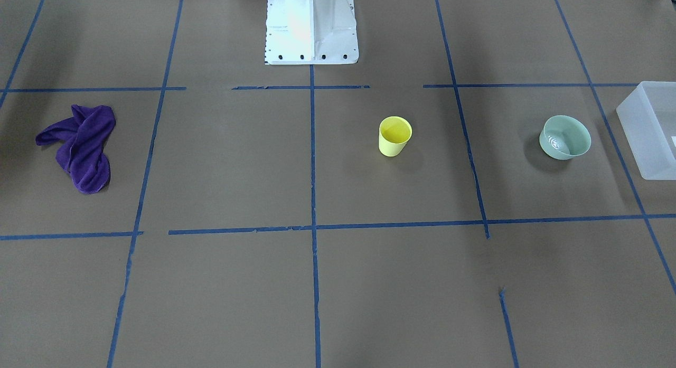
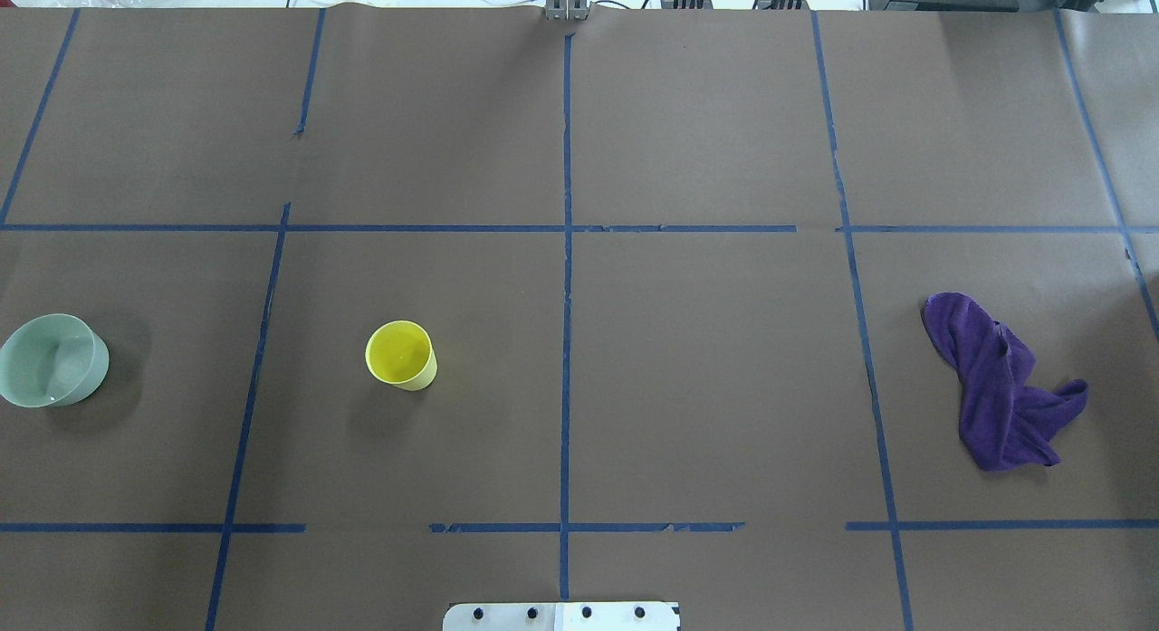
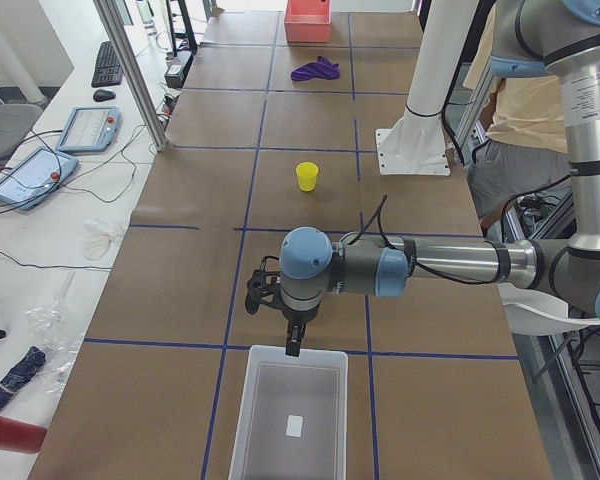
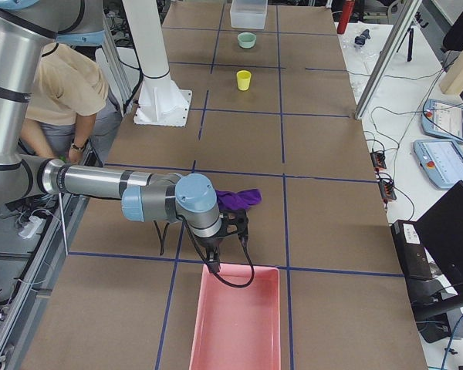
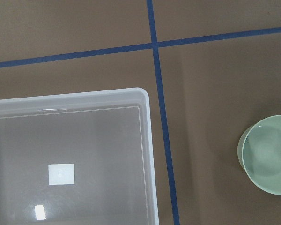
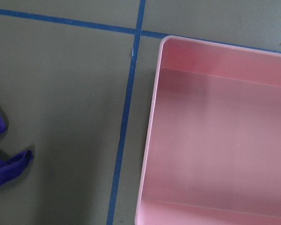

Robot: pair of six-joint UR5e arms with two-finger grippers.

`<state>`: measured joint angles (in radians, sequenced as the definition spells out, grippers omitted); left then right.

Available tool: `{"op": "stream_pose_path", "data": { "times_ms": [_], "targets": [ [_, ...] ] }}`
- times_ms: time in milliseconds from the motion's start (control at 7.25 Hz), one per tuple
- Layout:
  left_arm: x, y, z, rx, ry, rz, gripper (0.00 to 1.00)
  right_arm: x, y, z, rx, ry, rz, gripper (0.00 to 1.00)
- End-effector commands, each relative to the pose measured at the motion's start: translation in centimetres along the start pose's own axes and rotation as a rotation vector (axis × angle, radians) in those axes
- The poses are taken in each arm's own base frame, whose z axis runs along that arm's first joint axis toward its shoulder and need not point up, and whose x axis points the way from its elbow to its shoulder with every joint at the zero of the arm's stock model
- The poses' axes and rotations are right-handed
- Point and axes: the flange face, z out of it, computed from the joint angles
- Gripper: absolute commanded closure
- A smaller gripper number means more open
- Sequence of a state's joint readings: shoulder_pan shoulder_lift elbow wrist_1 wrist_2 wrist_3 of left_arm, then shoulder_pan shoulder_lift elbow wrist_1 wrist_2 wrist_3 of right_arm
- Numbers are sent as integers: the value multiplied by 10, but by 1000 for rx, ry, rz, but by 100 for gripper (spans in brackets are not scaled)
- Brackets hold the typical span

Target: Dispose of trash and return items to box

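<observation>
Yellow cup [image 1: 395, 136]: stands upright, mouth up, on the table [image 1: 237, 162]; it is on the robot's left half, near the centre tape line [image 1: 312, 162] and out in front of the robot base [image 1: 311, 27]
Mint-green bowl [image 1: 565, 137]: upright, further toward the robot's left than the cup and well apart from it; a white mark shows inside
Box [image 1: 636, 138]: translucent white bin at the table's end on the robot's left; near the bowl but not touching it, with a tape line running between them; a white label [image 5: 61, 174] lies on its floor
Line from cup to box: the bowl stands between them
Left gripper [image 3: 293, 345]: points down over the box's rim at the end nearest the bowl; holding nothing; shown in a side view only, so jaw opening cannot be told
Right gripper [image 4: 214, 264]: points down over the rim of the pink bin [image 6: 215, 58]; side view only, jaw opening cannot be told
Purple cloth [image 1: 82, 146]: crumpled on the robot's right half, near the pink bin, not touching it
Operator [image 4: 62, 92]: stands behind the robot base, off the table
</observation>
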<state>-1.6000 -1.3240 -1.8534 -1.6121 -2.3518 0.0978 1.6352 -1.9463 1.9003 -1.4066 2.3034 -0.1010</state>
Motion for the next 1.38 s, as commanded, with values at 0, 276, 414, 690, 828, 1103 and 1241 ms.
{"op": "stream_pose_path", "data": {
  "times_ms": [0,276,414,690,828,1103,1241],
  "targets": [
    [8,-11,-8,21,-4,31,0,-5,-8,-7,31,7,-26,0],
    [23,-31,-25,66,-10,79,0,-21,-21,-25,82,11,-78,0],
    [31,-43,-33,94,-9,106,0,-24,-23,-28,109,8,-90,0],
    [79,-104,-61,240,-12,293,0,-45,-54,-37,145,-4,-160,0],
    [93,-119,-69,343,-16,407,0,-55,-60,-39,166,-22,-193,0],
    [149,-146,-50,506,107,484,0,-65,-62,-33,163,-50,-219,0],
    [212,-149,-33,497,248,348,0,-77,-67,-26,148,-64,-204,0]
  ]
}}
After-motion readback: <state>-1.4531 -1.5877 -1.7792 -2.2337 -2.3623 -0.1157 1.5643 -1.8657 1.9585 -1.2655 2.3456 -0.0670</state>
